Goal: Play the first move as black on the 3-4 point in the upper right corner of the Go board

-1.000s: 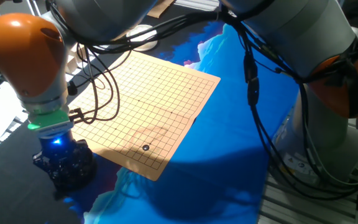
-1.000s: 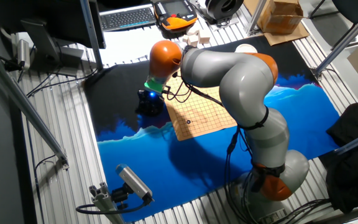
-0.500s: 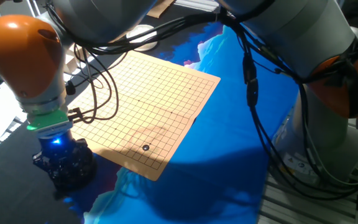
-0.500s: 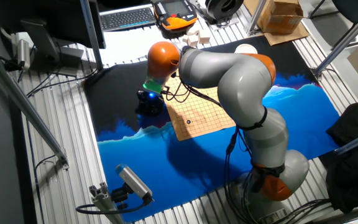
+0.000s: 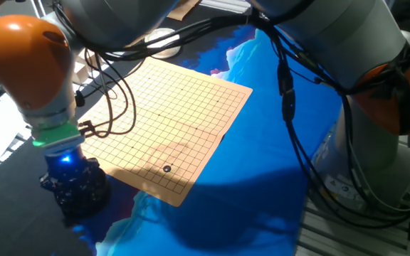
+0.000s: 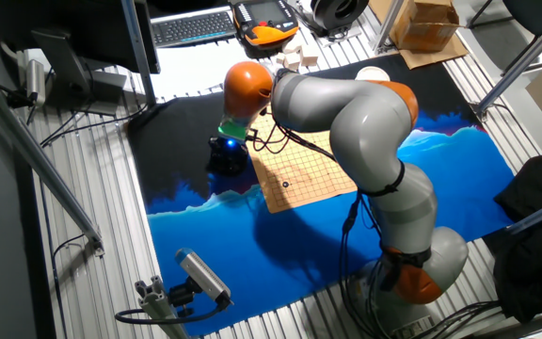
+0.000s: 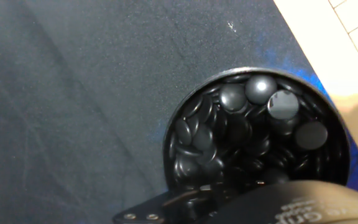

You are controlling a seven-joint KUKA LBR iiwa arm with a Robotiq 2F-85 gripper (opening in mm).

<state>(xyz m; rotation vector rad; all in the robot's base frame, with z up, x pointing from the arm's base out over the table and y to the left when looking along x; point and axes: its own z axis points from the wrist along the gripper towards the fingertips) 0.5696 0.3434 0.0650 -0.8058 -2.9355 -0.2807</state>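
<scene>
Little has shifted over the last second: my wrist sits a touch lower over the bowl, and the black stone (image 5: pixel 166 168) on the Go board (image 5: pixel 184 107) has not moved. That stone lies on the grid near the board's corner closest to one fixed camera, a few lines in from both edges; in the other fixed view it shows as a dot (image 6: pixel 286 185) near the board's lower left edge. From my gripper (image 5: pixel 73 186) it lies across the board's near edge, well apart. My gripper hangs off the board, over the bowl of stones (image 7: pixel 257 127) on the dark table (image 7: pixel 73 93). Whether my fingers are spread or pinched on a stone I cannot tell; the hand view shows the bowl of stones, with only the housing at the bottom edge. Judging by this, I am nearer the bowl than the target corner.
</scene>
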